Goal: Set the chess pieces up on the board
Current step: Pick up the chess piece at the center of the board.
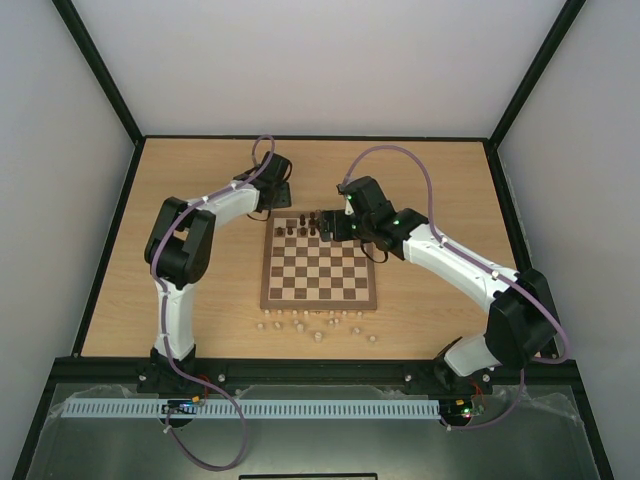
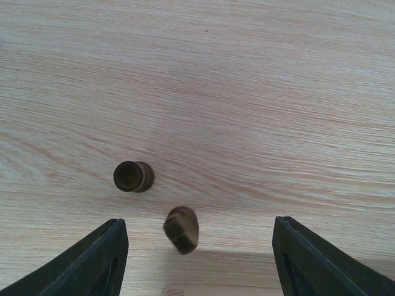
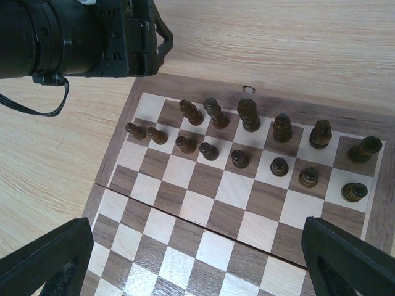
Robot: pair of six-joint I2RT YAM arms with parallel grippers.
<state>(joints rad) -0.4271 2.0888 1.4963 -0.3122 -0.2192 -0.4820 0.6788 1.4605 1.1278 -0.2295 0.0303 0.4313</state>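
My left claw (image 2: pixel 199 243) hangs over the bare surface (image 2: pixel 247 92), a light wood sheet with a fine grain, beyond the far left corner of the board (image 1: pixel 320 272). Its fingers (image 2: pixel 92 265) stand well apart with nothing in their hold. Between them, touching neither, is a blurred dark piece (image 2: pixel 181 229). A second dark piece (image 2: pixel 133 176) stands upright on the surface just ahead of the left-hand finger, apart from the first.

My right claw (image 3: pixel 197 246) hovers over the board's far half, spread wide and empty. Beneath and ahead of it the dark chess pieces (image 3: pixel 249 115) stand in two rows along the board's far edge. The black body of my left arm (image 3: pixel 80 37) shows ahead and to the left of this claw, off the board.

Well behind both claws, on the surface just off the board's near edge, pale pieces (image 1: pixel 318 326) lie scattered. Plain pale walls (image 1: pixel 60 200) close in the surface on three sides, with a black frame (image 1: pixel 100 72) at the corners. A white slotted strip (image 1: pixel 300 408) runs along the near edge by my bases.
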